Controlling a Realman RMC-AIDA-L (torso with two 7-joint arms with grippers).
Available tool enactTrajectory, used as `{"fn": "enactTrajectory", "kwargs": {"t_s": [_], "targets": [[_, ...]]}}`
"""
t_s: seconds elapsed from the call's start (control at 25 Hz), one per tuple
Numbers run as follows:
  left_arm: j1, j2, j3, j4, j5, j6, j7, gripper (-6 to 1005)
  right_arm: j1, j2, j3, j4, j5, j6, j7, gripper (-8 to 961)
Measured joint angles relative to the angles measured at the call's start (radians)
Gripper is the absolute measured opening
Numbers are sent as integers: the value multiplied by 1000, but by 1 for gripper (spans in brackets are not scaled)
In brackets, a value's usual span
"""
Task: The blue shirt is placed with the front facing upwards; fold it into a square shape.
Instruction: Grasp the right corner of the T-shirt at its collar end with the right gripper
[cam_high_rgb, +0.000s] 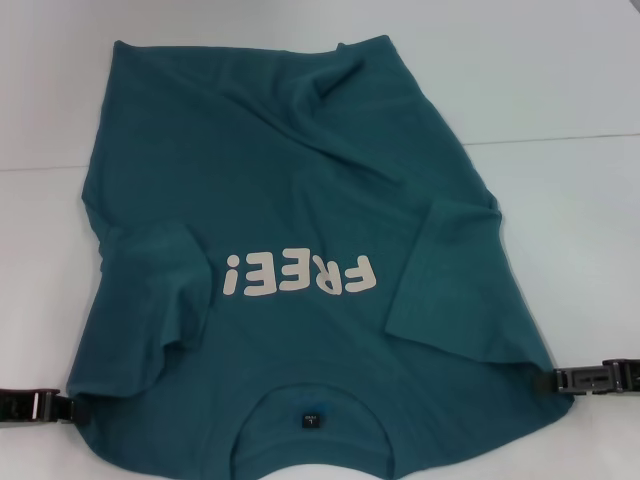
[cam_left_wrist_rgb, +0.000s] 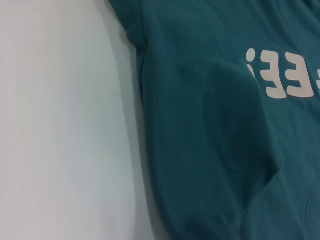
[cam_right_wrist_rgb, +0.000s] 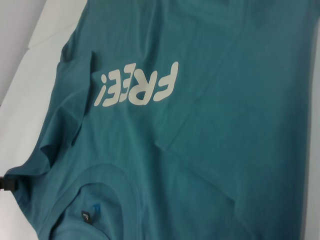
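The blue shirt (cam_high_rgb: 300, 200) lies front up on the white table, its white "FREE!" lettering (cam_high_rgb: 300, 275) upside down to me and its collar (cam_high_rgb: 312, 420) nearest me. Both short sleeves are folded inward over the chest. My left gripper (cam_high_rgb: 64, 405) lies low at the shirt's near left shoulder corner, and the fabric is drawn to a point into it. My right gripper (cam_high_rgb: 558, 380) is at the near right shoulder corner, open and not holding the cloth. In the right wrist view the left gripper (cam_right_wrist_rgb: 7, 184) shows far off at the shirt's edge.
The white table (cam_high_rgb: 560, 100) spreads around the shirt, with a seam line (cam_high_rgb: 560, 138) crossing it at the back right. The shirt's hem (cam_high_rgb: 250, 50) lies at the far side. A small dark label (cam_right_wrist_rgb: 86, 215) sits inside the collar.
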Motion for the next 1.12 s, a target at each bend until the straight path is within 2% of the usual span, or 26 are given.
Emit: {"fn": "enactTrajectory", "kwargs": {"t_s": [0.8,1.12], "targets": [[-11,-5,-1,0,0,-3,1,20,-9,2,51,-44,-28,34,11,865],[-13,-6,-1,0,0,-5,2,20,12,23,42,-44,-62,86,20,861]]}}
